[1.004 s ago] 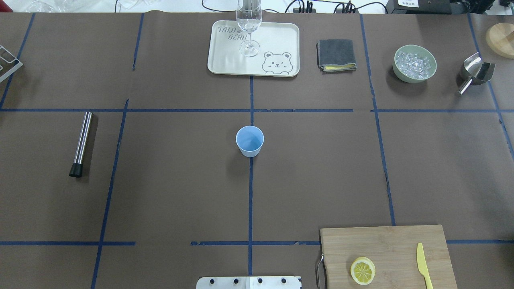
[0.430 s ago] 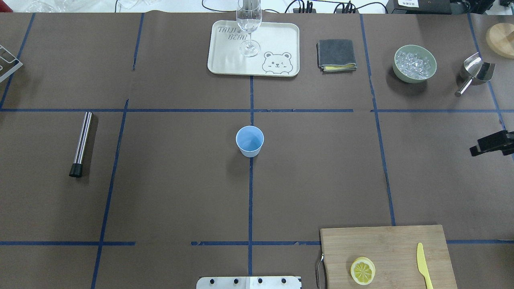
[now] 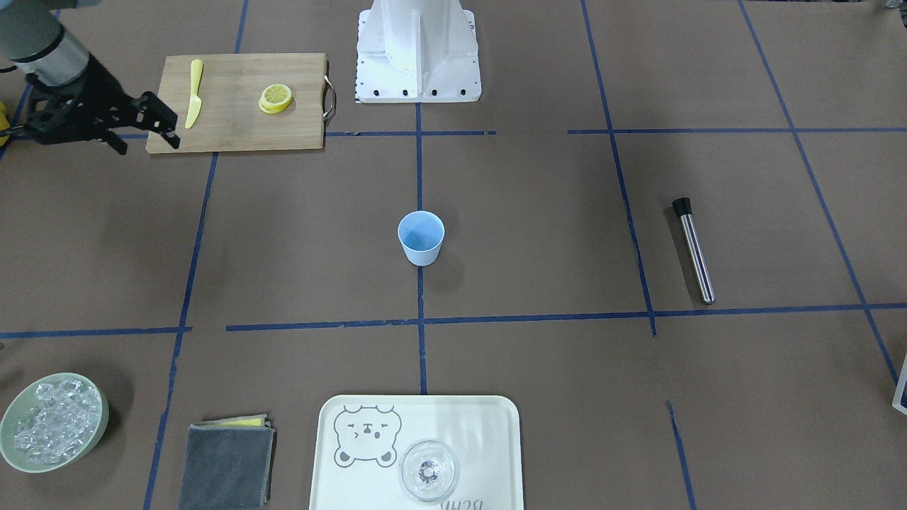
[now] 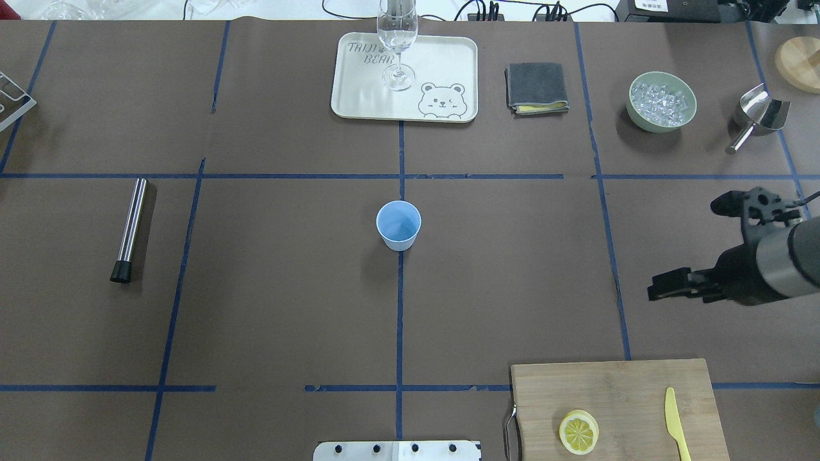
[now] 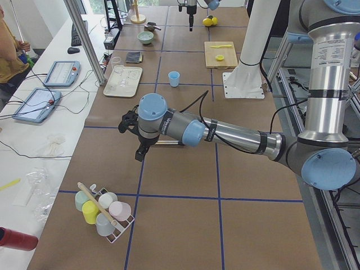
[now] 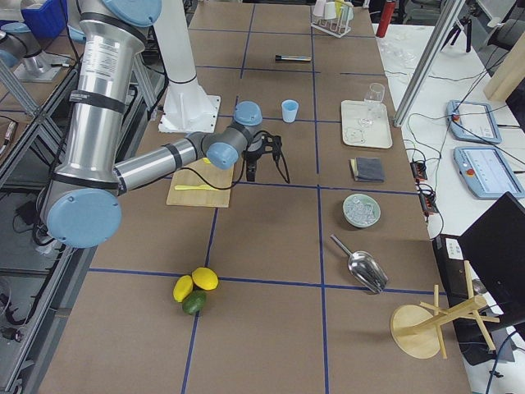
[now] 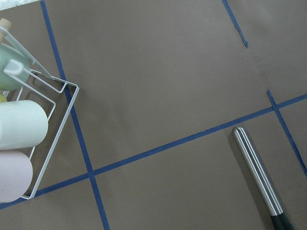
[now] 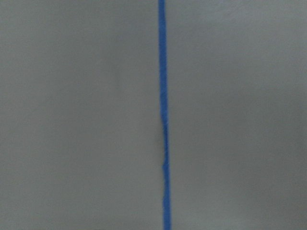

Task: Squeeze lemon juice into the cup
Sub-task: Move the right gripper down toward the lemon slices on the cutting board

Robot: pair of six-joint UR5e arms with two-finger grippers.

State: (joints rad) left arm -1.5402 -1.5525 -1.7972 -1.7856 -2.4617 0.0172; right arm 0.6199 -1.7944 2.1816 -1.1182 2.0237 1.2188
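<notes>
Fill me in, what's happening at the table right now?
The right end effector hangs open and empty above the table, short of the cutting board, where the lemon slice lies untouched with the knife. The cup stands mid-table, apparently empty. The left end effector hangs near the steel rod.

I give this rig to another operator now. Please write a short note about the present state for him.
Right hand: open, empty, over the table near the wooden cutting board.
Left hand: open.
Thin round yellow lemon slice: on the board, not yet grasped.
Small light-blue plastic cup: upright at the table's centre, looks empty.
Done: nothing. Left: grasp slice, carry over cup, squeeze.
</notes>
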